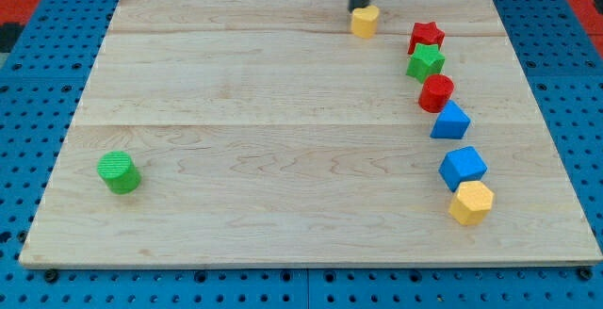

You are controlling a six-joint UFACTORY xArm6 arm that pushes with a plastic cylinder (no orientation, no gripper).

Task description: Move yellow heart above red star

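The yellow heart lies near the board's top edge, right of the middle. The red star lies to its right and slightly lower, about a block's width away. My tip stands at the heart's upper left side, touching or nearly touching it; the dark rod rises out of the view's top.
Below the red star, a chain runs down the right side: green star, red cylinder, blue triangle, blue cube, yellow hexagon. A green cylinder sits at the lower left. The wooden board lies on a blue pegboard.
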